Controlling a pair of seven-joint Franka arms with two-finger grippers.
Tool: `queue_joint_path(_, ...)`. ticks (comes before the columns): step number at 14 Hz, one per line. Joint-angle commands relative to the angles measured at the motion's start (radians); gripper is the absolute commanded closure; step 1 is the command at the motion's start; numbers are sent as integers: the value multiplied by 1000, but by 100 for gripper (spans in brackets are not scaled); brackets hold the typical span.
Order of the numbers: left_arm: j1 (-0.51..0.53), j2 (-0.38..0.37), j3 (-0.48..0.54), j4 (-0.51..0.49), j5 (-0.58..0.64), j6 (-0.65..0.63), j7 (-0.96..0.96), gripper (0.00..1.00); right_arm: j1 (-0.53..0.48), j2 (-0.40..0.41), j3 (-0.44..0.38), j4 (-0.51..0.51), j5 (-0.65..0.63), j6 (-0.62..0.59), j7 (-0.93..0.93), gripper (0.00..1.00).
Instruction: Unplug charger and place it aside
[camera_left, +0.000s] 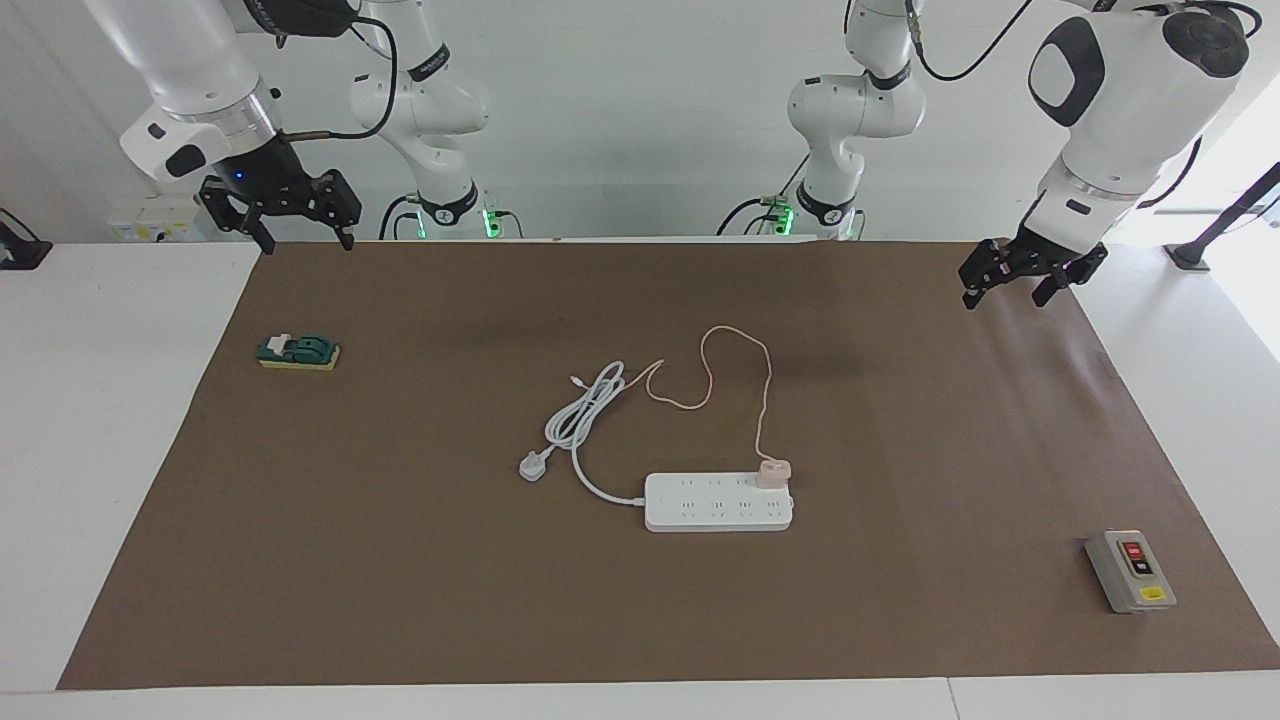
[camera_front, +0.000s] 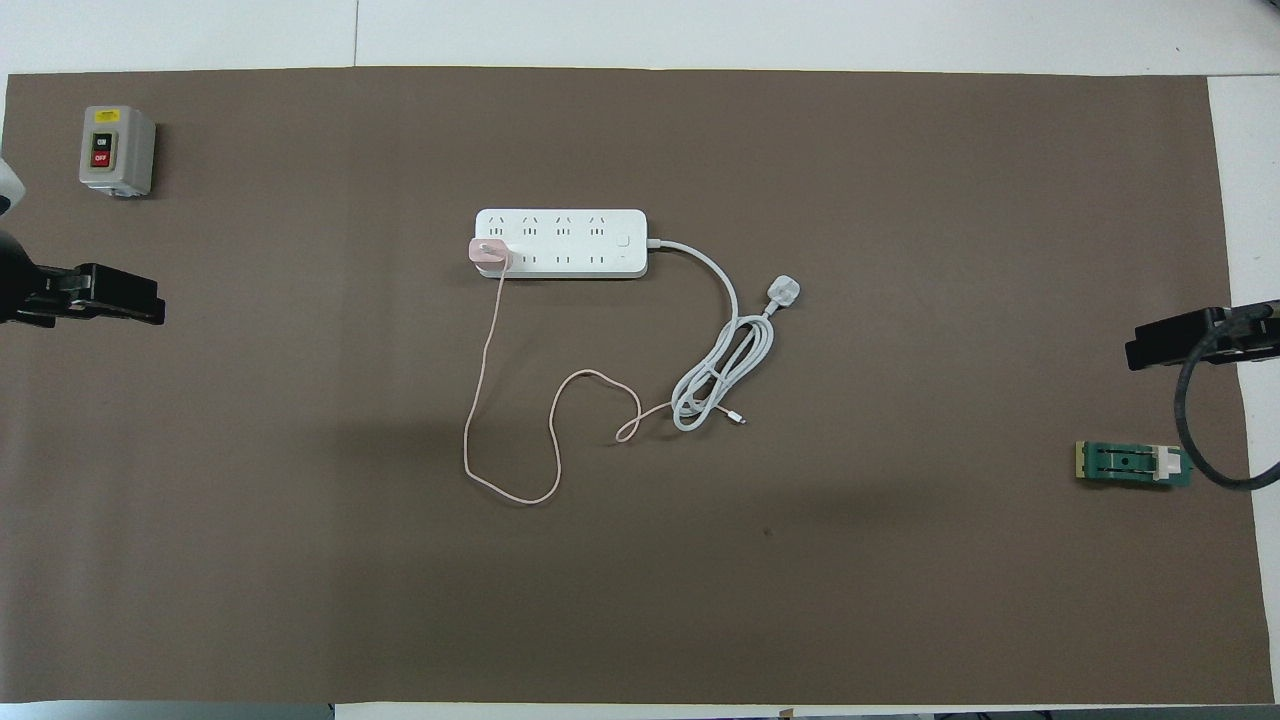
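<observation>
The pale pink charger (camera_left: 773, 472) is plugged into the white power strip (camera_left: 718, 502), in the end socket toward the left arm's end of the table, on the row nearer to the robots. It also shows in the overhead view (camera_front: 490, 252). Its thin pink cable (camera_left: 735, 345) loops over the mat toward the robots. My left gripper (camera_left: 1005, 295) hangs open and empty over the mat's edge at its own end. My right gripper (camera_left: 305, 240) hangs open and empty over the mat's edge at its end. Both are well apart from the charger.
The strip's thick white cord ends in a white three-pin plug (camera_left: 532, 466) lying beside the strip. A grey switch box (camera_left: 1130, 570) stands toward the left arm's end. A green block (camera_left: 298, 352) lies toward the right arm's end. A brown mat (camera_left: 400, 560) covers the table.
</observation>
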Motion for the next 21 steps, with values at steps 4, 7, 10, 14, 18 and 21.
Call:
queue_joint_path(4, -19, 8, 14, 7, -6, -10, -30, 0, -21, -13, 10, -1, 19, -18, -16, 0)
queue_joint_path(7, -42, 91, 12, 92, -6, -14, -195, 0, -29, -15, 7, -3, 19, -17, -22, 0)
queue_joint_path(10, -68, 180, 11, 168, -9, 1, -389, 0, -27, -24, 8, -21, 23, -9, -22, 0)
queue_joint_path(14, -97, 309, 11, 249, -90, 91, -673, 0, 2, -16, 21, -85, 32, 57, 177, 0)
queue_joint_path(18, -162, 367, 11, 246, -89, 197, -1100, 0, 87, 26, 30, -153, 113, 161, 470, 0)
queue_joint_path(21, -217, 406, 12, 240, -87, 248, -1349, 0, 114, 123, 30, -147, 230, 228, 656, 0)
